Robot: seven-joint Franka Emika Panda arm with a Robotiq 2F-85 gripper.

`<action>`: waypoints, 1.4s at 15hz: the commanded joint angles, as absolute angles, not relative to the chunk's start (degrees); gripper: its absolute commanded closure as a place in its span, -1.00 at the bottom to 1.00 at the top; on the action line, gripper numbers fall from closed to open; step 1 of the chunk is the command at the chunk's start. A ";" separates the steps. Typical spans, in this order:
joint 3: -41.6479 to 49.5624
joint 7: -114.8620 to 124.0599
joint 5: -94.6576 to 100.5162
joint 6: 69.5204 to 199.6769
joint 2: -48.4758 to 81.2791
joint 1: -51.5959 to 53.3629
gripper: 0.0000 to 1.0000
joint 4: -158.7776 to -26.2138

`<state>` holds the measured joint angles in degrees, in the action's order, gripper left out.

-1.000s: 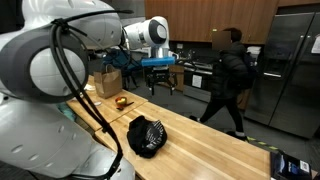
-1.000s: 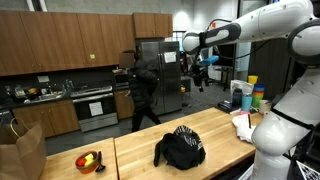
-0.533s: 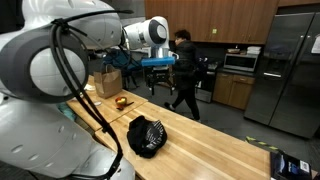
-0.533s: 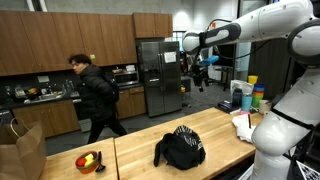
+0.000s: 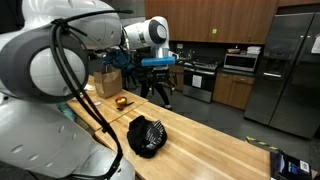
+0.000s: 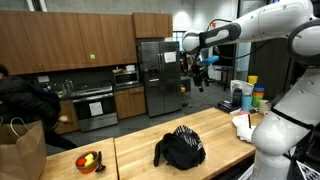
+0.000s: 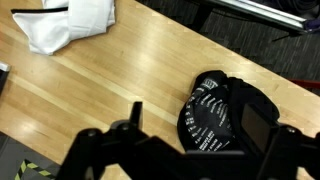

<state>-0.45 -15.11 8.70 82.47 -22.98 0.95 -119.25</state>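
Standing wide apart with nothing between them, the jaws hang high above the table [image 7: 120,80] and face straight down at it. Far beneath them, a little toward one finger in the wrist view, lies the black bag [image 7: 225,110]. It is a crumpled heap of dark fabric with white lettering, resting on the wood and well apart from the jaws.

The bag looks soft, light and floppy, so it would probably sag and fold when lifted. A raised bunch of cloth near its middle, or a strap if there is one, seems a better place to pinch than a flat edge.

Farther out on the opposite side of the jaws a white cloth [image 7: 70,22] lies on the same table. A bowl of fruit [image 6: 88,160] sits much farther along it.

The arm [image 6: 215,38] reaches out almost level at height, its wrist turned down over the bag. A person [image 5: 157,85] is in the kitchen beyond.
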 commanded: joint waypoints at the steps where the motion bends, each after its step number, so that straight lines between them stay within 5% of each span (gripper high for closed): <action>1: 0.18 -14.88 8.88 82.34 -22.93 1.74 -1.00 -119.14; 9: 1.69 -21.03 14.57 86.05 -20.77 1.66 -1.00 -117.75; 21: 2.47 -31.93 11.74 113.47 -19.51 4.12 -1.00 -134.30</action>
